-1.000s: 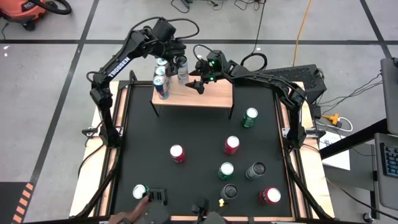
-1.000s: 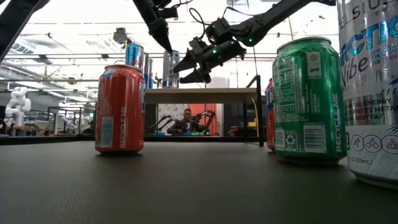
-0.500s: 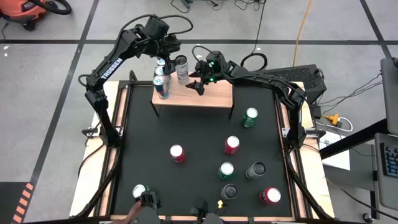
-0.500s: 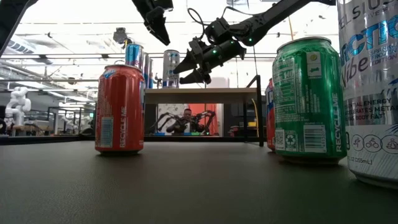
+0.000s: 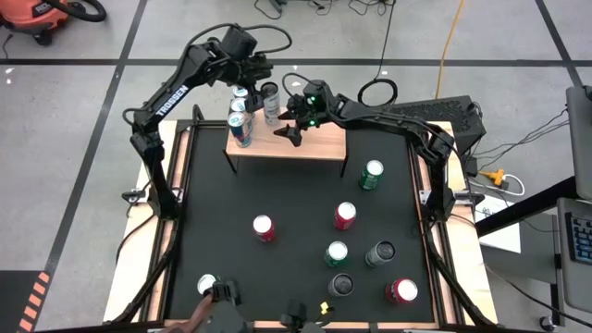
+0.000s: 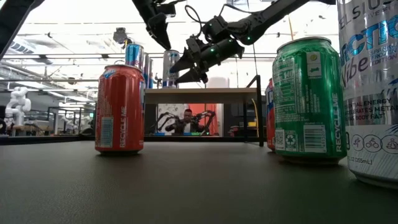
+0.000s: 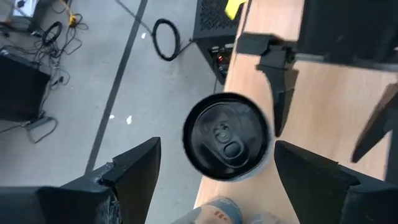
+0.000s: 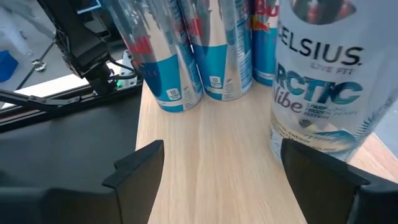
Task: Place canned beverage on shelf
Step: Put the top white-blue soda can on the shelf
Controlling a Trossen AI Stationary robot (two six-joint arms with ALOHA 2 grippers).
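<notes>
The shelf (image 5: 310, 141), a light-wood board on thin black legs, stands at the table's far side. Three blue-and-silver cans (image 5: 241, 128) (image 8: 166, 59) stand on its left part. A silver Celsius can (image 5: 270, 102) (image 8: 318, 93) with a black top (image 7: 227, 135) stands upright at its far edge. My left gripper (image 5: 258, 80) (image 7: 217, 180) hovers open above that can, its fingers wide of the top on either side. My right gripper (image 5: 288, 128) (image 8: 224, 180) (image 6: 177, 74) is open and nearly level over the shelf, just right of the silver can. Whether its finger (image 7: 281, 99) touches the can I cannot tell.
Several cans stand on the black tabletop: red (image 5: 264, 228) (image 5: 345, 215) (image 5: 401, 290), green (image 5: 372, 174) (image 5: 336, 253) and dark (image 5: 379, 252) (image 5: 340, 285). Another green can (image 5: 205, 282) is at the near left corner beside a person's hand (image 5: 199, 321). The shelf's right half is bare wood.
</notes>
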